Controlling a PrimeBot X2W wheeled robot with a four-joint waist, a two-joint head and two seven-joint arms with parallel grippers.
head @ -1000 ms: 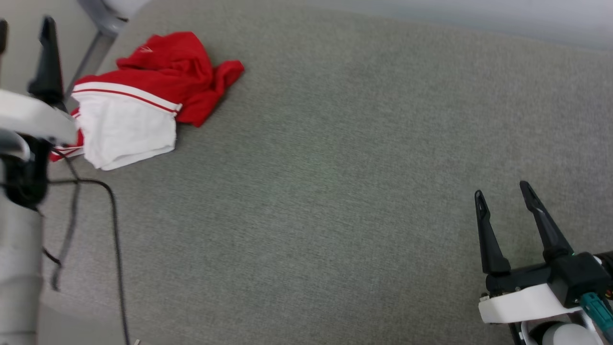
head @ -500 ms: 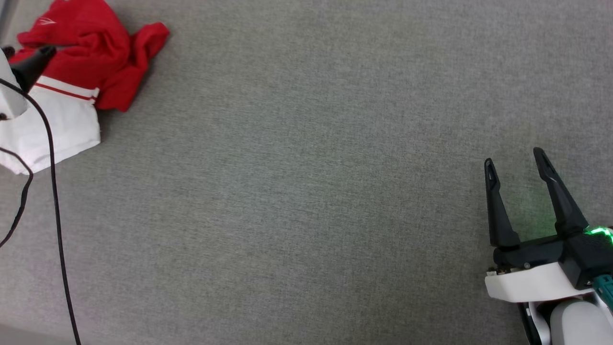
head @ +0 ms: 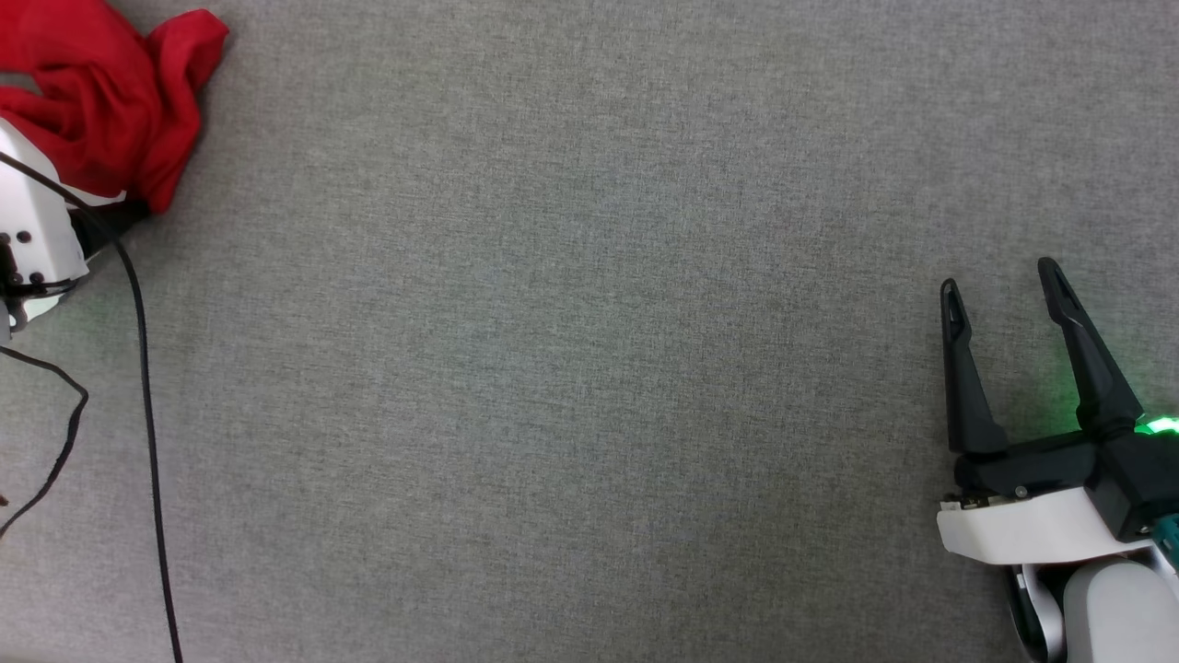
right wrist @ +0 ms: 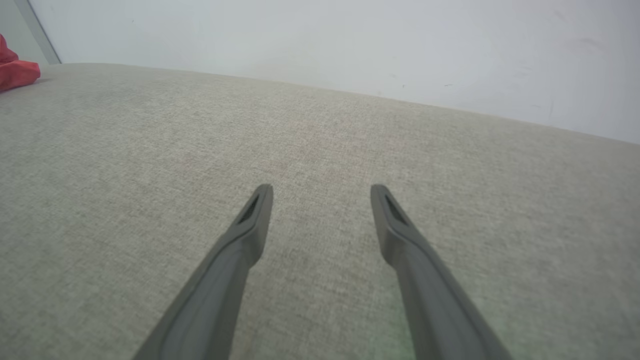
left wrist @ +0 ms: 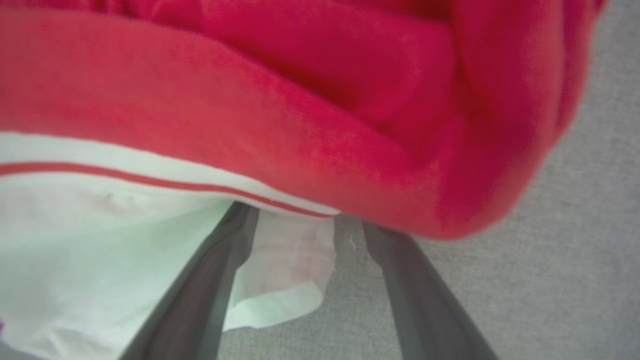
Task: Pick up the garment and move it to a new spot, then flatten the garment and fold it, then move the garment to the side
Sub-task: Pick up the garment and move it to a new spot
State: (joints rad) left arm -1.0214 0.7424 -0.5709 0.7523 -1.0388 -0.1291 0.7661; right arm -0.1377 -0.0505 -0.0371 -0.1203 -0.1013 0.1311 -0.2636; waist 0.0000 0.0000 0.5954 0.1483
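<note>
The garment lies crumpled at the top left corner of the head view, with mostly red cloth showing. In the left wrist view the garment is very close: a thick red fold above, a white sleeve with red-striped trim below. My left gripper is open, its two dark fingers spread and their tips hidden under the red fold. The left wrist's white housing sits right against the cloth. My right gripper is open at the lower right, far from the garment, with nothing between its fingers.
A grey fabric surface stretches wide between the two arms. A black cable hangs down the left side. The right wrist view has a pale wall behind the surface and a red corner of the garment at far left.
The head camera has swung, so the garment slid to the view's top left corner. My left arm has come down against the garment. The right gripper stays open.
</note>
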